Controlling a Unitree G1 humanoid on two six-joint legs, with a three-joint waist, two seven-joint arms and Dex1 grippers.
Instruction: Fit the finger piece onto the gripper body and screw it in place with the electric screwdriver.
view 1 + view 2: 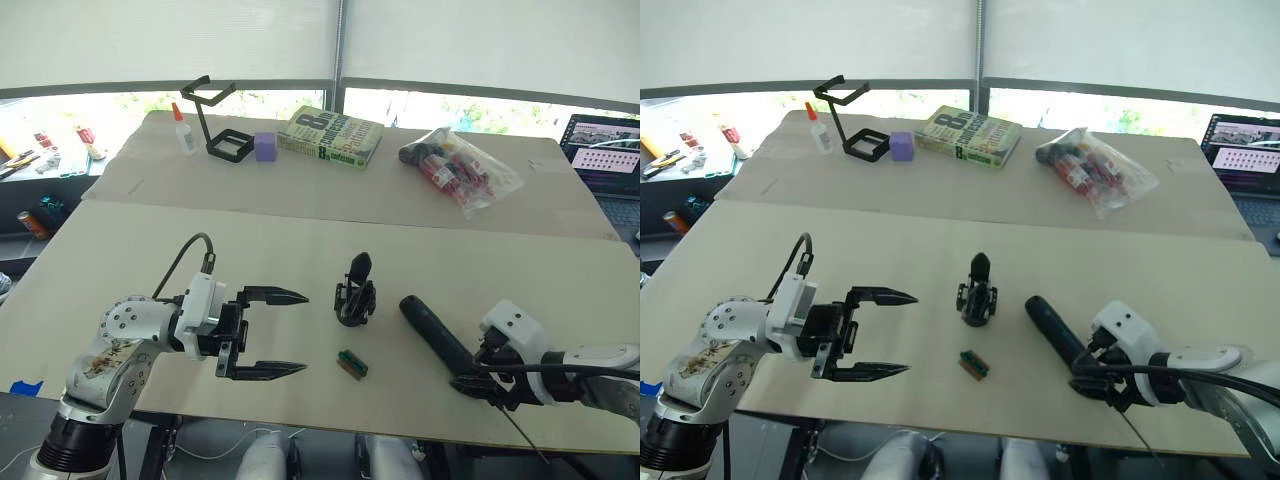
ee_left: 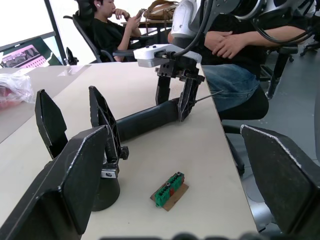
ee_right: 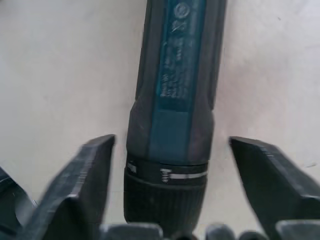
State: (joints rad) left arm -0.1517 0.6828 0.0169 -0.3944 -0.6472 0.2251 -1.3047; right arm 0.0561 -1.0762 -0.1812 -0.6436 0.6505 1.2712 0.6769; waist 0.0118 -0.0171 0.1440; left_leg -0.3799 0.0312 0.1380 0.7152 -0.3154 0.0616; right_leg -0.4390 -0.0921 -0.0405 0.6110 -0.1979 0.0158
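Head view, left arm: the left gripper (image 1: 290, 333) hovers wide open and empty just left of the gripper body (image 1: 355, 293), which stands upright mid-table.
Head view, right arm: the right gripper (image 1: 480, 385) sits over the bit end of the electric screwdriver (image 1: 437, 334), which lies flat on the table (image 1: 300, 250) just right of the body; a small green-and-brown block (image 1: 351, 363) lies in front of the body.
Left wrist view: the body shows two upright black fingers side by side; which is the finger piece I cannot tell, nor whether it is seated.
Right wrist view: its fingers (image 3: 85, 182) stand spread either side of the screwdriver's collar, apart from it, not clamped.
Progress: early, I judge; the screwdriver is not yet lifted and no screw is being driven.
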